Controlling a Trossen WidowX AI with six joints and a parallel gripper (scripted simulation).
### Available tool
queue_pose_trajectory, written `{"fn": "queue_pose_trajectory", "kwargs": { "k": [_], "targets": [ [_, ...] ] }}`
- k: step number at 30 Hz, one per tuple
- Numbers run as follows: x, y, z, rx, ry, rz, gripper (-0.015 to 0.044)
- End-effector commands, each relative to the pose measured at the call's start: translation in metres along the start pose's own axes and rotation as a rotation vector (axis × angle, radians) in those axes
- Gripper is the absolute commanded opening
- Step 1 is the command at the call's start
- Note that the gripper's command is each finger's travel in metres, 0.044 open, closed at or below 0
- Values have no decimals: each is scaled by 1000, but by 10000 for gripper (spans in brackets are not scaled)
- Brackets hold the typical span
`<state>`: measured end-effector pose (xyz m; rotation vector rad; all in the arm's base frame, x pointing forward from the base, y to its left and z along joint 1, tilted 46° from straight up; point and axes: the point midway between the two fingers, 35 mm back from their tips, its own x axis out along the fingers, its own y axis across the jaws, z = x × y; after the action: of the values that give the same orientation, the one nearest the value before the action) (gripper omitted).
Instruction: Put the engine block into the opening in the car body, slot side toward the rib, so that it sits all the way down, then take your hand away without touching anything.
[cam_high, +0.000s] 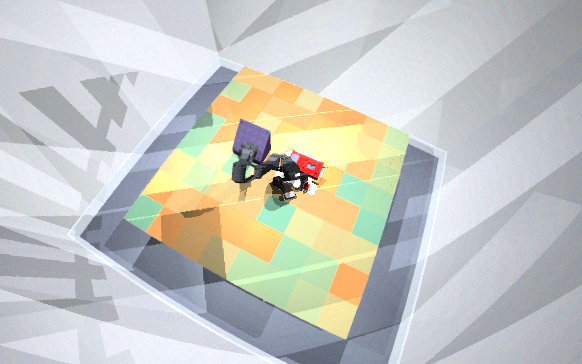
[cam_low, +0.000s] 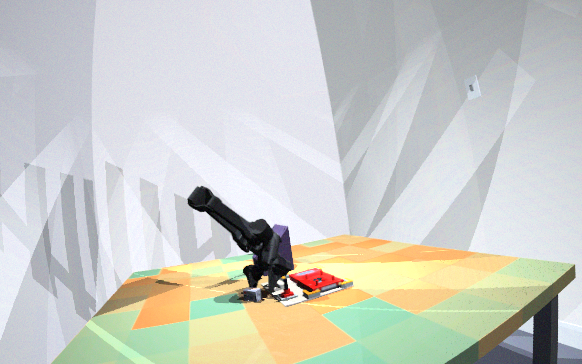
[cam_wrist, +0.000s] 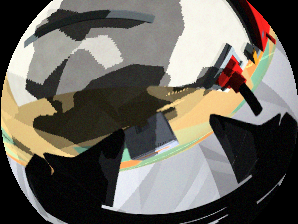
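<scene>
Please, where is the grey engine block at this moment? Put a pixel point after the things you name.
In the exterior view, the engine block (cam_high: 290, 195) (cam_low: 252, 294) (cam_wrist: 151, 136) is on the table, left of the white plate (cam_low: 295, 301) with the small red piece, below the open jaws.
</scene>
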<state>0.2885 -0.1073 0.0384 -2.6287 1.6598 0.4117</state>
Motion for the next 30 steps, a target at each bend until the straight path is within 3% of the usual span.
{"fn": "queue_pose_trajectory", "kwargs": {
  "k": [1, 30],
  "targets": [
    [0, -9, -1, 132, -24, -16, 440],
    [2, -45, -12, 997, -191, 44, 440]
  ]
}}
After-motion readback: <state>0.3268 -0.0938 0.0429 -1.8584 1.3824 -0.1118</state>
